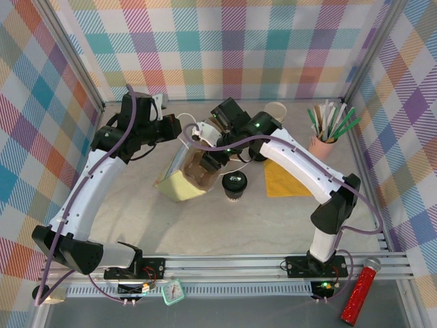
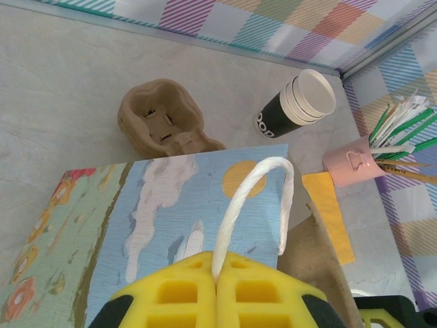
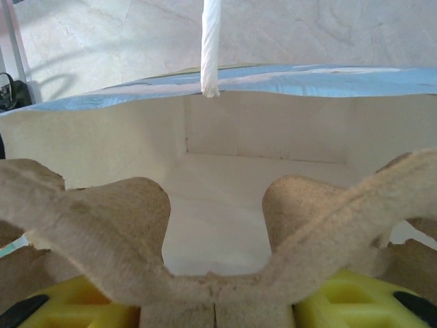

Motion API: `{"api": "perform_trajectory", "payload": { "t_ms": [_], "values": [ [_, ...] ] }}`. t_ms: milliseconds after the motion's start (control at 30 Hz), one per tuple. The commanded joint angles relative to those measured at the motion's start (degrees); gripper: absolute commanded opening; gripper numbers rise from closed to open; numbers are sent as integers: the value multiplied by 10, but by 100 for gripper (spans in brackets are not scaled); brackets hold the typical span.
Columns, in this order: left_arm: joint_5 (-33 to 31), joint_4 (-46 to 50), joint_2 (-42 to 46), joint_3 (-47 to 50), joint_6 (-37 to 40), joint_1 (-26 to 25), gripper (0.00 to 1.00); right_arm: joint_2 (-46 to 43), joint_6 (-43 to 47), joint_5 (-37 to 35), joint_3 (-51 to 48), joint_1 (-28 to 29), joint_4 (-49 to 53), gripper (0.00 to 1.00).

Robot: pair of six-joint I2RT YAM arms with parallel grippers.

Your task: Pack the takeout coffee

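Observation:
The takeout coffee (image 1: 234,184), a small black cup with a glossy black lid, stands on the table just right of a paper bag (image 1: 179,186). The bag (image 2: 171,212) has a painted sky on its side and leans with its mouth open. My left gripper (image 2: 218,277) is shut on the bag's white twisted handle (image 2: 252,188), holding it up at the bag's far side (image 1: 183,128). My right gripper (image 3: 215,316) is part open around a brown pulp cup carrier (image 3: 89,212) at the bag's mouth (image 1: 208,162); the white inside of the bag (image 3: 225,184) lies beyond it.
A second pulp carrier (image 2: 160,123) and a stack of lidless cream-rimmed black cups (image 2: 297,106) sit at the back. A pink cup of stirrers (image 1: 324,143) stands at the right. A yellow napkin (image 1: 287,179) lies beside the coffee. A red tube (image 1: 362,294) lies off the table's near right corner.

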State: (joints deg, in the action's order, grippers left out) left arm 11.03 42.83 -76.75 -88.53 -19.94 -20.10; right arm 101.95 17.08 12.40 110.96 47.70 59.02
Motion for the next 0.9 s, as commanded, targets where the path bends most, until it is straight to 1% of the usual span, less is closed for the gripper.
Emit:
{"api": "perform_trajectory", "payload": {
  "t_ms": [0, 267, 400, 633, 867],
  "values": [
    [9, -20, 11, 3, -4, 4, 0, 3, -18, 33, -9, 4, -12, 47],
    [19, -21, 14, 7, -3, 4, 0, 2, -17, 33, -22, -7, -23, 48],
    [30, -26, 19, 10, 0, 4, 0, 7, -2, 7, -29, -15, -24, 48],
    [43, -20, 22, 12, 9, 4, 0, 2, 11, -12, -34, -29, -43, 48],
    [47, -19, 21, 10, 9, 4, 0, 14, 22, -27, -36, -34, -39, 48]
  ]
}}
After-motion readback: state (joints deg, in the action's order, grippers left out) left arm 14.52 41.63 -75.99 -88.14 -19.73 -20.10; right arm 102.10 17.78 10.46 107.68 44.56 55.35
